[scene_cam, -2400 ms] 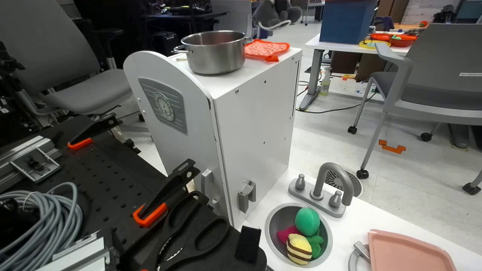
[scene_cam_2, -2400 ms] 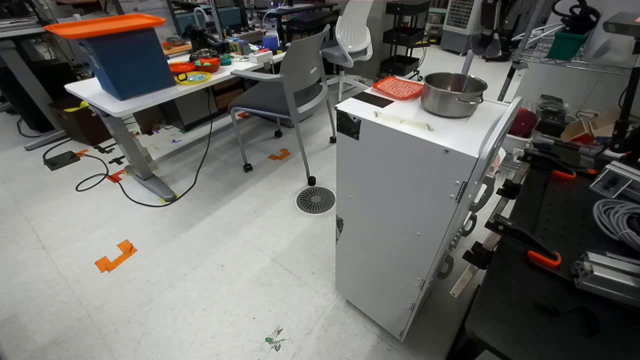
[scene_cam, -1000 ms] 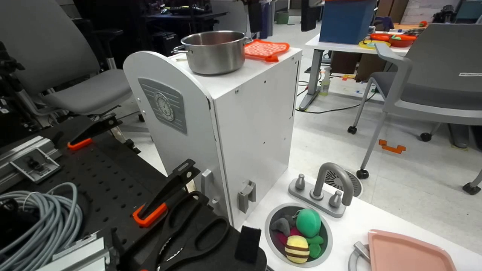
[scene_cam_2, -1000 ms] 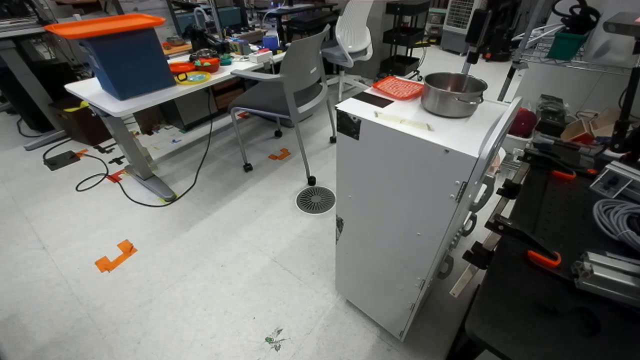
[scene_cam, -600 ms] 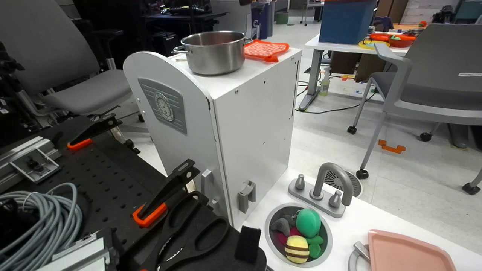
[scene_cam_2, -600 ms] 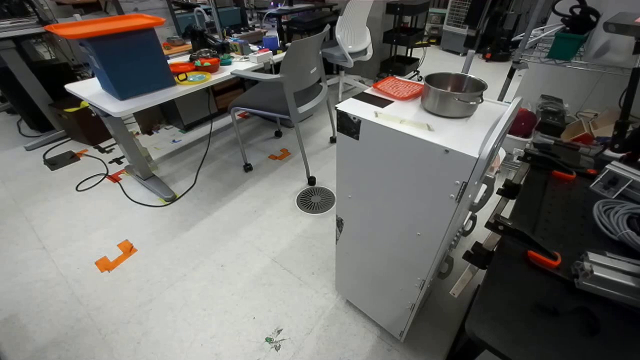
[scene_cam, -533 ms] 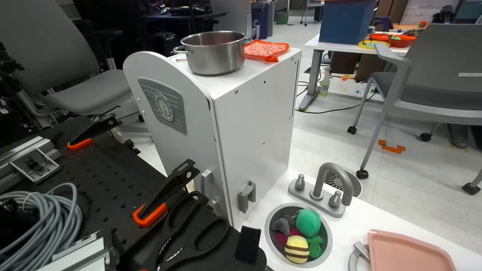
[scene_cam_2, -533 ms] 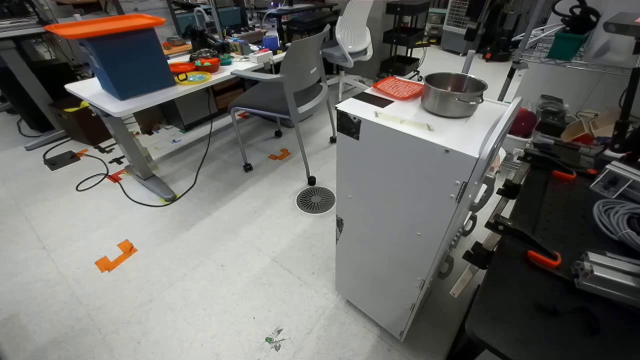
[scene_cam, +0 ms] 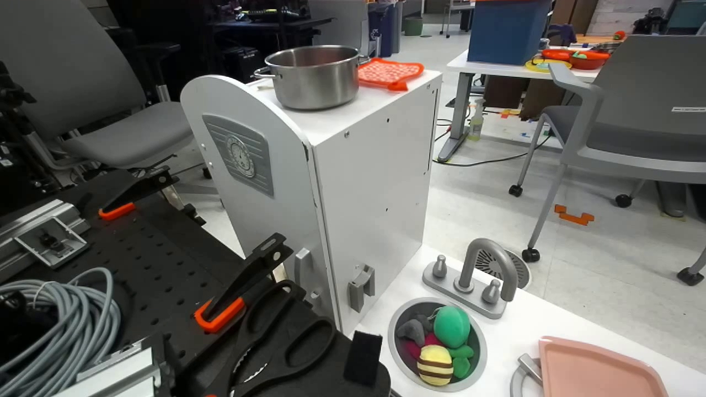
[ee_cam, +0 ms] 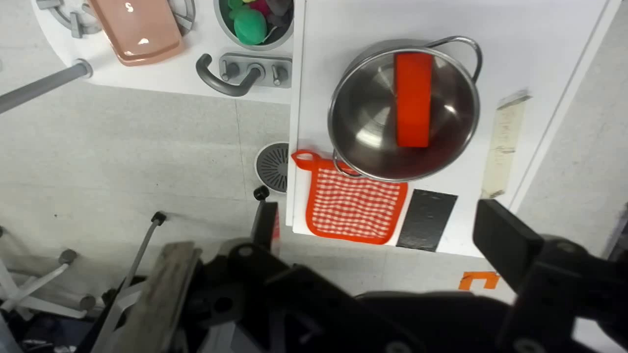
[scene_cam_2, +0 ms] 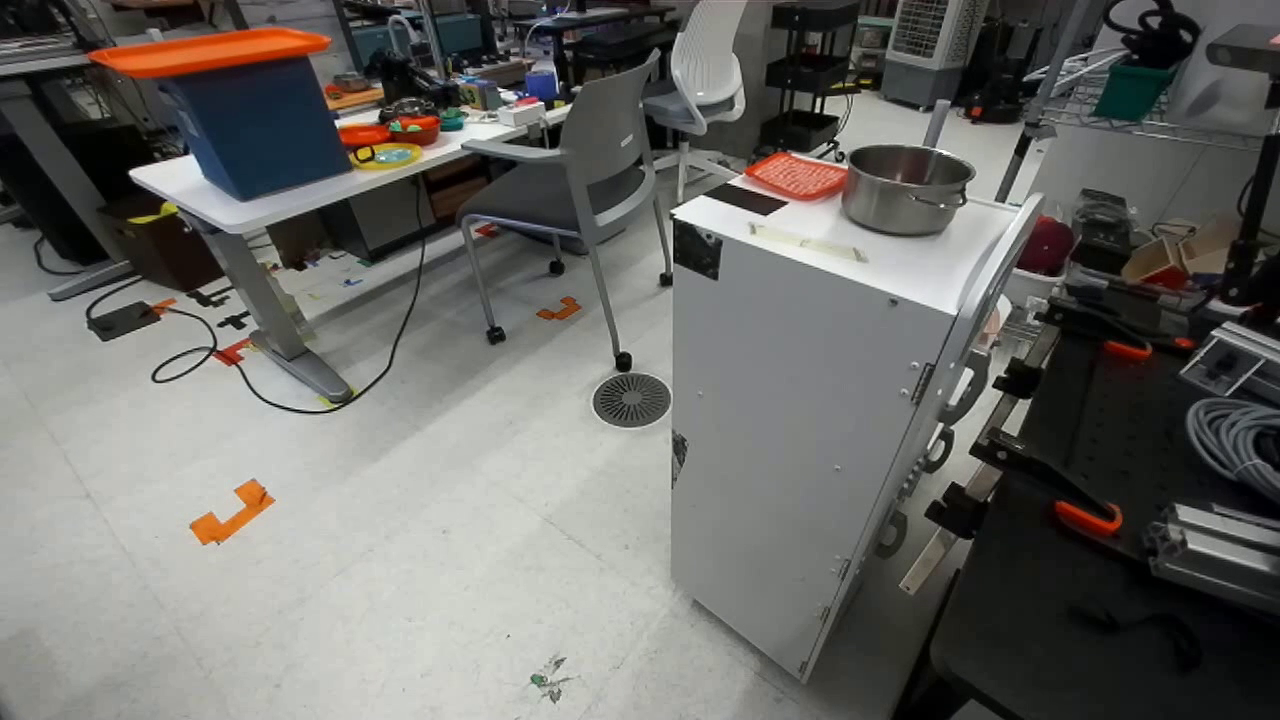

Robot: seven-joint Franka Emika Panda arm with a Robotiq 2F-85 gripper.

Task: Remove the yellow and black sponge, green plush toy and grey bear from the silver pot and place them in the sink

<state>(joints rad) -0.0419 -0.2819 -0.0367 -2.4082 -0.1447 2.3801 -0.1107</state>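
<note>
Jaws spread wide, gripping nothing. In an exterior view, round grey-rimmed sink [scene_cam: 482, 348] holds yellow dark-striped sponge [scene_cam: 436, 358] at 6 o'clock, round green plush toy [scene_cam: 452, 326] at 1, grey plush bear [scene_cam: 412, 331] at 10. In wrist view, round silver steel pot [ee_cam: 362, 115] at 12 from jaws, orange-red slab [ee_cam: 413, 100] inside.

Open air above silver pot [scene_cam: 315, 85], red slab [ee_cam: 413, 100] inside, faucet [scene_cam: 468, 270] and white cabinet [scene_cam: 375, 187] rising beside crowded sink [scene_cam: 392, 339]

Lab, apparently: in exterior view, holed black bench [scene_cam: 151, 259] at eight o'clock with clamps [scene_cam: 263, 264], coiled cable [scene_cam: 91, 325]; office chair [scene_cam: 83, 82] at ten o'clock; play-kitchen sink [scene_cam: 483, 348] at five o'clock.
</note>
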